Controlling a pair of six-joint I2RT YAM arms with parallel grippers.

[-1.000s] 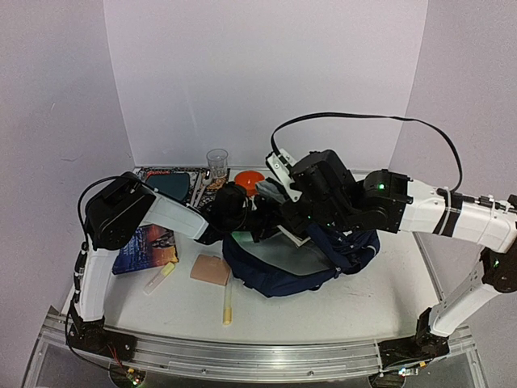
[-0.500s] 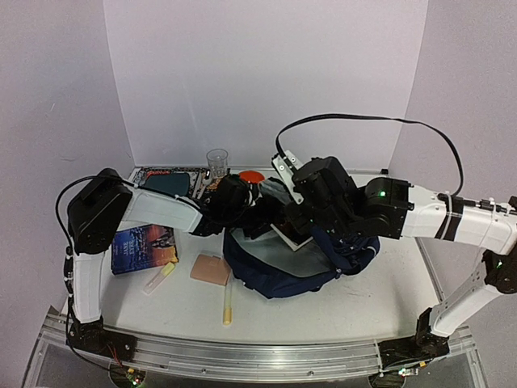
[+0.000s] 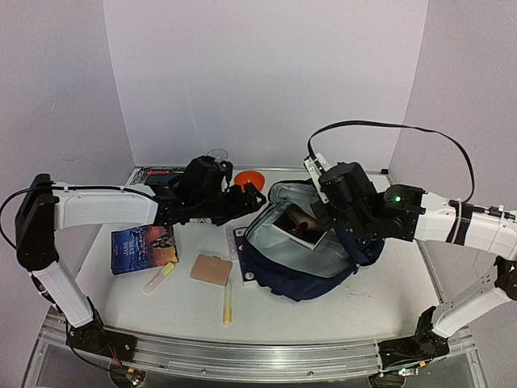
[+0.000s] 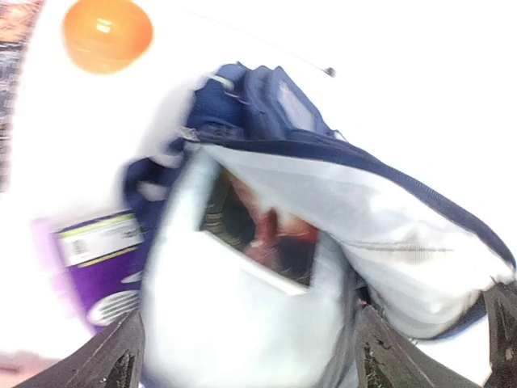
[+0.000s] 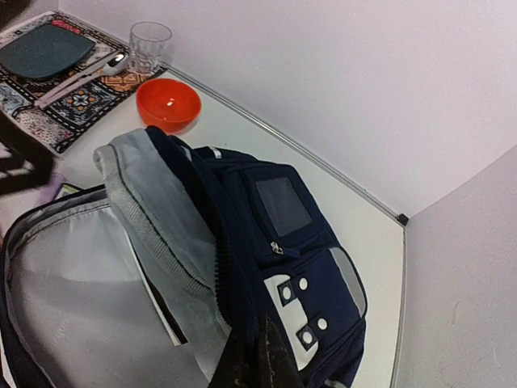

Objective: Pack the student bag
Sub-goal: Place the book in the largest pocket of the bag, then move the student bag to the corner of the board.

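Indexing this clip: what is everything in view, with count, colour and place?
navy-blue fabric backpack: one, navy with grey lining, table centre, open
dark picture-cover book: one, reddish-brown, inside the backpack
blue paperback book: one, blue, table left
purple booklet: one, purple, beside the backpack's left side
round orange bowl: one, orange, back of table, beside the backpack
patterned placemat: one, multicoloured, back left
dark teal plate: one, teal, on the placemat
silver spoon: one, silver, on the placemat
clear glass tumbler: one, clear, at the placemat's far corner
tan flat block: one, tan, left of the backpack
pale yellow tubes: two, yellow, front left
left gripper: one, black, open, between bowl and backpack
right gripper: one, black, shut on the backpack's rim
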